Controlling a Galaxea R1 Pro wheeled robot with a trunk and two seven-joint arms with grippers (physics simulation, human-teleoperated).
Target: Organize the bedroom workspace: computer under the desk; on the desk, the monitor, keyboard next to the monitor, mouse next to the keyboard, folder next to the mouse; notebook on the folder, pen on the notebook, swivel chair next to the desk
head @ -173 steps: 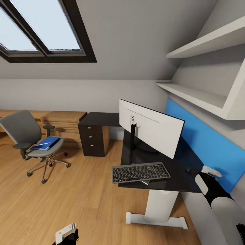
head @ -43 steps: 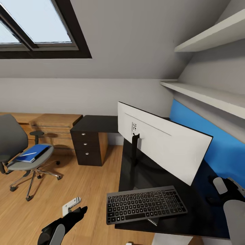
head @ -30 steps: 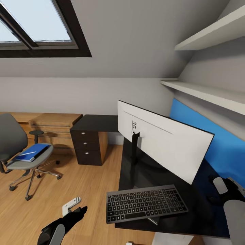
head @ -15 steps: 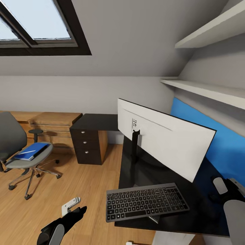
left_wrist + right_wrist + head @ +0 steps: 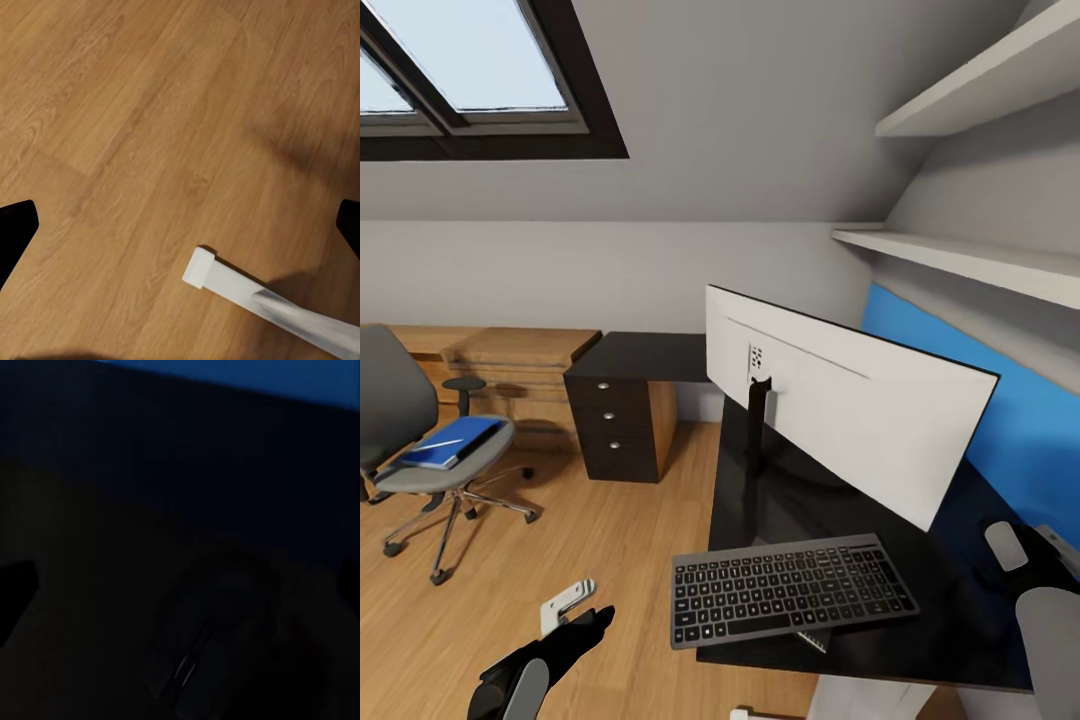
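The monitor (image 5: 840,410) stands on the black desk (image 5: 790,500) with its white back towards me. At the desk's near edge lies the keyboard (image 5: 790,590), with a thin grey corner poking out beneath it. The swivel chair (image 5: 420,440) stands off to the left on the floor. It carries the blue folder (image 5: 450,442), which has a slim white stick lying on it. My right gripper (image 5: 181,589) hangs open just above a dark mouse (image 5: 202,652) on the desk, near the blue back panel (image 5: 1030,440). My left gripper (image 5: 180,225) is open over the wooden floor.
The dark three-drawer unit (image 5: 615,420) holds up the desk's far wing, with a low light-wood cabinet (image 5: 510,350) beside it. White shelves (image 5: 960,260) jut out above the desk at the right. The desk's white foot (image 5: 262,300) lies on the floor below my left gripper.
Since the oldest frame the camera has come closer to the desk and my left arm has risen into view. Over the last second only the view shifts slightly; both grippers hold still.
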